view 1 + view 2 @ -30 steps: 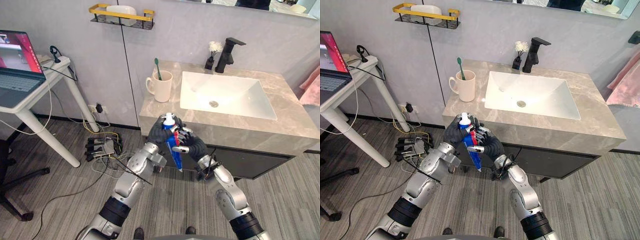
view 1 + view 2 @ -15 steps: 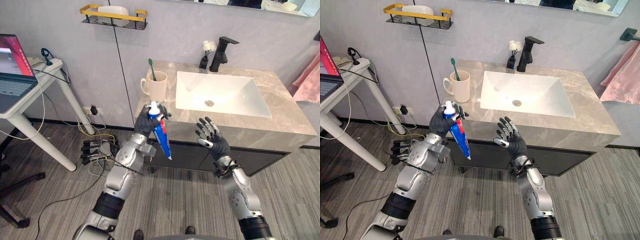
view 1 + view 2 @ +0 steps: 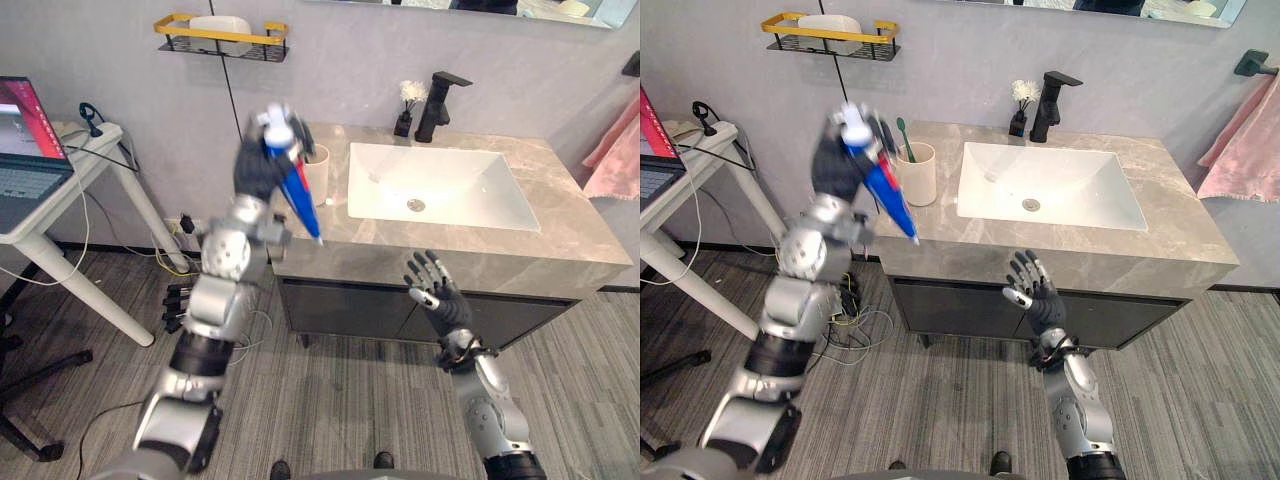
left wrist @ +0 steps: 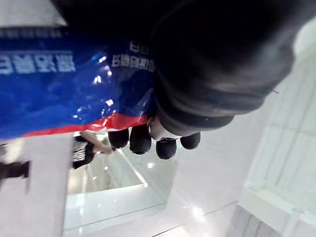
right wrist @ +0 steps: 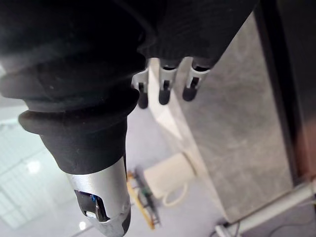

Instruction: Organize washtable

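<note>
On the table, a cream mug held a green toothbrush; left hand clutched a blue, white-capped toothpaste tube; right hand splayed.

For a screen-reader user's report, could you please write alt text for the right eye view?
The robot's left hand grips a blue toothpaste tube, cap up, in the air beside a cream mug holding a green toothbrush on the grey washtable. Its right hand is open in front of the counter's edge by the white sink.
</note>
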